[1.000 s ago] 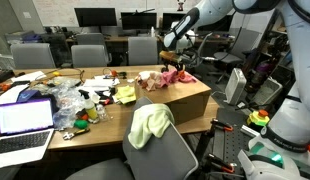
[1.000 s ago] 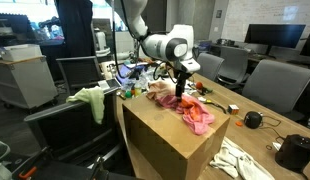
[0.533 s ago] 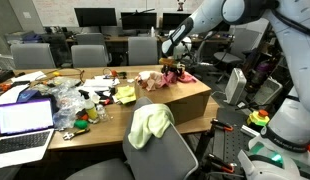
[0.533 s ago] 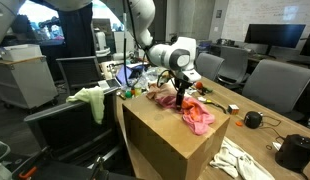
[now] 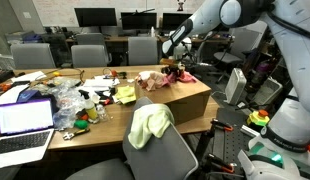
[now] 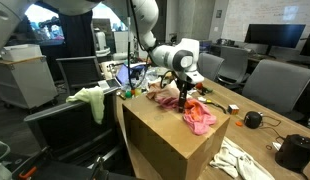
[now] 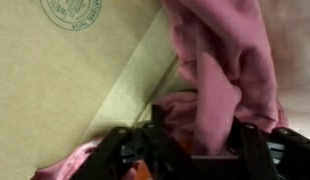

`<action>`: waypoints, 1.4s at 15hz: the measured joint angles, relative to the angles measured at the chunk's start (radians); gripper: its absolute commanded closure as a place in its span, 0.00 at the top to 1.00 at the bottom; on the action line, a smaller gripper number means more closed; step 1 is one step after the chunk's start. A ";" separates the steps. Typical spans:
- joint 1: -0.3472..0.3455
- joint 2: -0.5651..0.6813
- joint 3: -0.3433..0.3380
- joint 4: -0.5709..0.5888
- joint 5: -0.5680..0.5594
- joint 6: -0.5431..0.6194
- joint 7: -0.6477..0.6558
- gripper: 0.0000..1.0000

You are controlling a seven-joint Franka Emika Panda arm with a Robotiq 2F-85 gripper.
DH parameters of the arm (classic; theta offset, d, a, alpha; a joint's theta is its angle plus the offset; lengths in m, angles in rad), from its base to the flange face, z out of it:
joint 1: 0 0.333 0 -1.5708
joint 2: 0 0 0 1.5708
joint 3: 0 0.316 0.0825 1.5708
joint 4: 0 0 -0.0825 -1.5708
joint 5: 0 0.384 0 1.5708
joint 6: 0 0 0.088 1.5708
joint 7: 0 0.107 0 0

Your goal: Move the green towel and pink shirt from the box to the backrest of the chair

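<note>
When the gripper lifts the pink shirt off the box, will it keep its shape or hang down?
Probably floppy: the pink shirt lies crumpled in soft folds on the box, so it should drape below the gripper. It looks thin, so likely light. A trailing part may drag over the box edge.

The pink shirt (image 6: pixel 198 115) is heaping up around the gripper (image 6: pixel 183 101) and crowding the top of the box (image 6: pixel 165 140). Open air is lying between the box and the chair (image 5: pixel 180 152). The green towel (image 5: pixel 150 123) is covering a top corner of its backrest.
</note>
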 measured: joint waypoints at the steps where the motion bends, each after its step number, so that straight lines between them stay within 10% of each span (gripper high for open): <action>1: 0.000 -0.002 0.000 0.001 0.000 -0.001 -0.001 0.20; 5: 0.002 -0.015 -0.001 -0.001 0.000 -0.003 -0.004 0.00; 21: 0.178 -0.533 -0.070 -0.490 -0.233 0.000 0.023 0.01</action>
